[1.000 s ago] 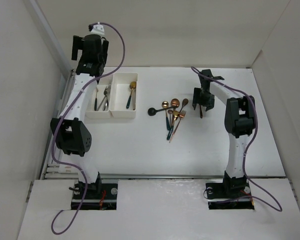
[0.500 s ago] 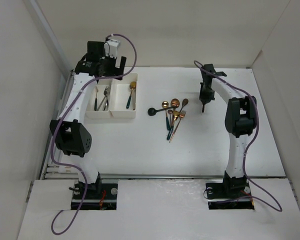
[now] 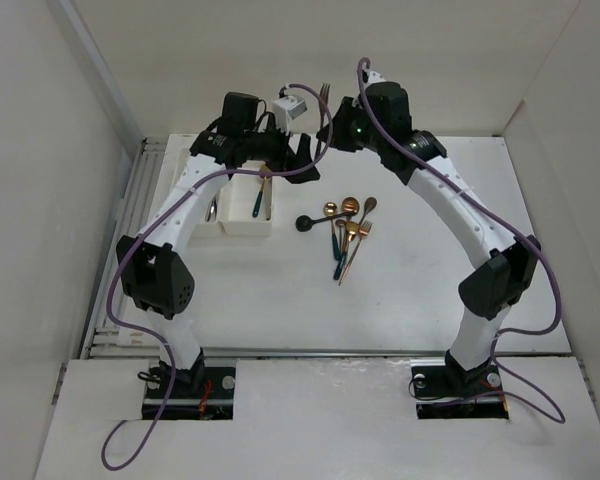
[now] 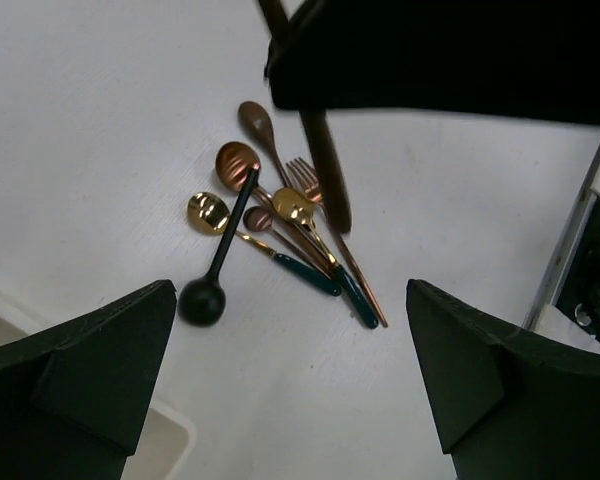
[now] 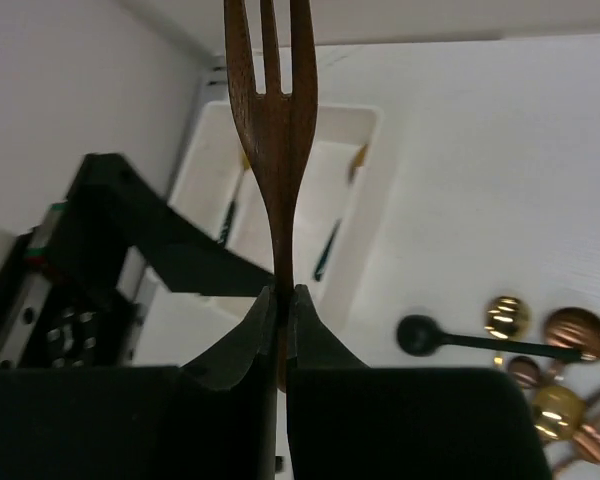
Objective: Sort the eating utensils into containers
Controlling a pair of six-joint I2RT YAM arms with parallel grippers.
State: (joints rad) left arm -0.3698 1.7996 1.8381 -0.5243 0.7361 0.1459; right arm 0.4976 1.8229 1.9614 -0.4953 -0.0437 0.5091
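Observation:
My right gripper (image 3: 333, 112) (image 5: 283, 298) is shut on the handle of a dark copper-brown fork (image 5: 272, 120) (image 3: 324, 94). It holds the fork tines-up, high above the back of the table, just right of the containers (image 3: 243, 212) (image 5: 365, 150). In the left wrist view the fork's handle (image 4: 326, 170) hangs from the right gripper's dark body. My left gripper (image 3: 302, 158) (image 4: 295, 390) is open and holds nothing, hovering beside the right tray. A pile of eating utensils (image 3: 346, 230) (image 4: 290, 215) lies mid-table, with a black spoon (image 3: 314, 221) (image 4: 215, 275) at its left. Some utensils lie in the trays.
The two arms meet close together above the back middle of the table. The left arm covers most of the left tray. White walls enclose the table on three sides. A tray corner (image 4: 165, 445) shows under the left gripper.
The right gripper shut on the fork at the right, lifted it and swung it left and up toward the trays. The left arm swung right from behind the trays, staying open.

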